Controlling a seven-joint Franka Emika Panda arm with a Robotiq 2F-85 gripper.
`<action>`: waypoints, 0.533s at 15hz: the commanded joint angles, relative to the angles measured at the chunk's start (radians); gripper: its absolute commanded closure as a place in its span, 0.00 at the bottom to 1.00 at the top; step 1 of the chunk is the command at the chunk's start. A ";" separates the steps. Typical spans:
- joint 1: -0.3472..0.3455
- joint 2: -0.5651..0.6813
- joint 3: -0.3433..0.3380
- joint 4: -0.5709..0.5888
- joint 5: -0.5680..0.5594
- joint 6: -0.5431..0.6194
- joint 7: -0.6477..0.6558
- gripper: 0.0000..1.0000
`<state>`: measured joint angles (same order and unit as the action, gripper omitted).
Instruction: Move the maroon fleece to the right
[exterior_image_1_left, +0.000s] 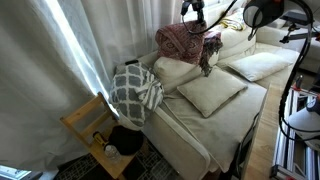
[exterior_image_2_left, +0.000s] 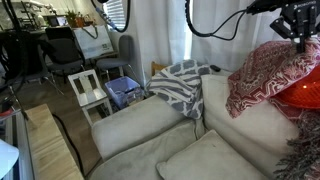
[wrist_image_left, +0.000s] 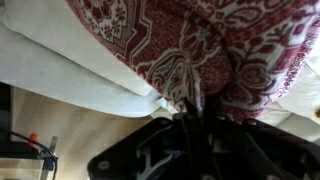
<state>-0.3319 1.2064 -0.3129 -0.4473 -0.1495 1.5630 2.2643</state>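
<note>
Hovering over the sofa (exterior_image_2_left: 150, 125), our pincer (exterior_image_2_left: 300, 40) touches the maroon fleece (exterior_image_2_left: 265, 80). It grips the fleece.

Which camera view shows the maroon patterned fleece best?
An exterior view shows the whole maroon patterned fleece on the cream sofa. In an exterior view it is larger but cropped; the wrist view shows only close-up pattern.

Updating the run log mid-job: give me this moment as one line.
hand: shut on maroon fleece | fleece: one end lifted, rest bunched on sofa | grey patterned blanket: draped on sofa end, apart | release: not yet
</note>
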 joint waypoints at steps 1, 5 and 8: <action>-0.002 -0.014 0.020 -0.012 0.000 0.010 0.036 0.98; 0.018 -0.015 0.012 -0.019 -0.020 0.002 0.026 0.65; 0.045 0.001 0.019 -0.003 -0.042 0.036 -0.038 0.43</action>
<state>-0.3119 1.1977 -0.2993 -0.4523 -0.1694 1.5704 2.2638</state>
